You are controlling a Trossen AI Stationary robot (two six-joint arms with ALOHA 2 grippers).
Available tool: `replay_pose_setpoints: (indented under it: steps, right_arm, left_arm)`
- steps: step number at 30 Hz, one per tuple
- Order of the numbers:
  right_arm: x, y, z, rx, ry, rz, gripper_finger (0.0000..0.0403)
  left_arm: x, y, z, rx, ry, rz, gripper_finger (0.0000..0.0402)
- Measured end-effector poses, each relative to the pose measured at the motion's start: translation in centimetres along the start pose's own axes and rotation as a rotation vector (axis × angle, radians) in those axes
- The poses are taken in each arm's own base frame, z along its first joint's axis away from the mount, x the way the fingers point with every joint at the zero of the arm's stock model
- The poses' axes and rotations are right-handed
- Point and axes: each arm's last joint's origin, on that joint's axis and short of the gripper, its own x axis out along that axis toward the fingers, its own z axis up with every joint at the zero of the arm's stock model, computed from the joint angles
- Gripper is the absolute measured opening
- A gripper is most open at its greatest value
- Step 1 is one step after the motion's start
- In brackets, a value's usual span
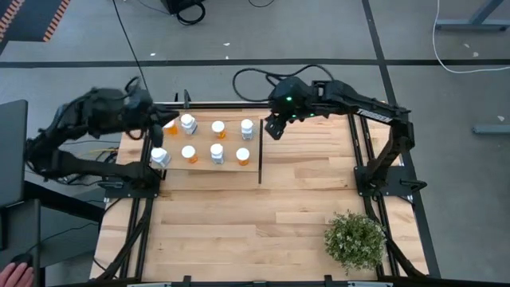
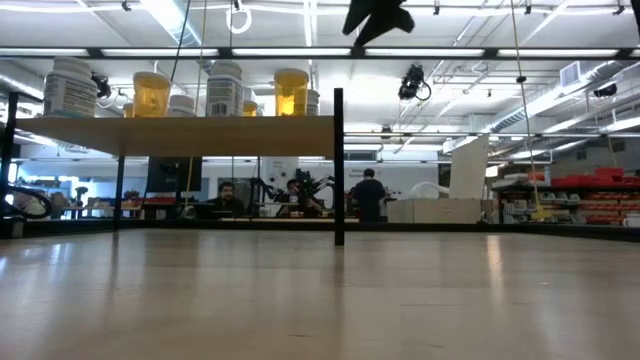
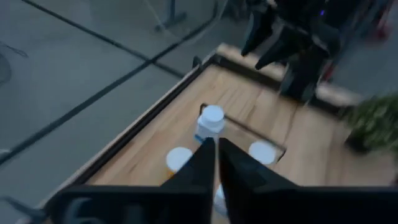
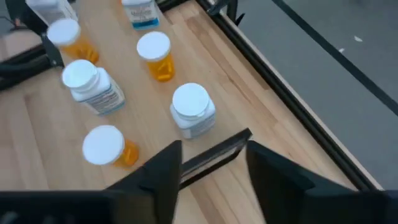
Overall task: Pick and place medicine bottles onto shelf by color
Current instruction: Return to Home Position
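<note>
Right hand (image 1: 273, 127), open and empty, hangs just beyond the shelf's (image 1: 231, 167) divider (image 1: 260, 155); left hand (image 3: 216, 147), pinched shut, at its opposite end; bottles (image 1: 217, 151) upright between.

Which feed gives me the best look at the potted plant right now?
The high view: it shows the whole potted plant from above, with nothing in front of it, at the picture's lower right. The left wrist view catches only part of it at the picture's edge. The low and right wrist views do not show it.

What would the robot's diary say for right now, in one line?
medicine bottles: eight on shelf | left gripper: shut, empty, by shelf's left end | right gripper: open, empty, beside divider
</note>
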Motion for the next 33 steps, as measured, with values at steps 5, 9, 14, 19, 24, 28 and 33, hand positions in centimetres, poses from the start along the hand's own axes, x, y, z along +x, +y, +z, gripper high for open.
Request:
replay_pose_setpoints:
  steps: [5,9,14,19,24,28,33]
  right_arm:
    - [-3.2,-0.7,-0.2,0.040,-0.068,0.021,0.0106]
    - [-4.3,-1.2,-1.4,0.076,-0.128,0.049,0.0026]
    - [-5.3,-2.6,-5.5,0.242,-0.241,0.122,0.0008]
    - [-6.2,-4.5,-10.9,0.424,-0.396,0.205,0.0007]
    - [-6.7,-6.4,-16.1,0.561,-0.521,0.225,0.0007]
    - [-6.6,-7.7,-19.4,0.599,-0.660,0.200,0.0006]
    - [-5.8,-8.5,-22.3,0.662,-0.874,0.274,0.0006]
  left_arm:
    - [-1.7,1.6,-4.6,-0.161,-0.159,-0.050,0.0011]
    - [-2.5,2.8,-8.4,-0.224,-0.228,-0.077,0.0005]
    - [-3.2,3.8,-12.2,-0.335,-0.315,-0.184,0.0004]
    - [-3.3,4.3,-14.9,-0.403,-0.317,-0.267,0.0004]
    - [-3.5,4.6,-16.4,-0.433,-0.394,-0.360,0.0003]
    - [-3.1,4.6,-16.9,-0.423,-0.550,-0.425,0.0002]
    - [-0.4,3.9,-17.2,-0.465,-0.646,-0.484,0.0002]
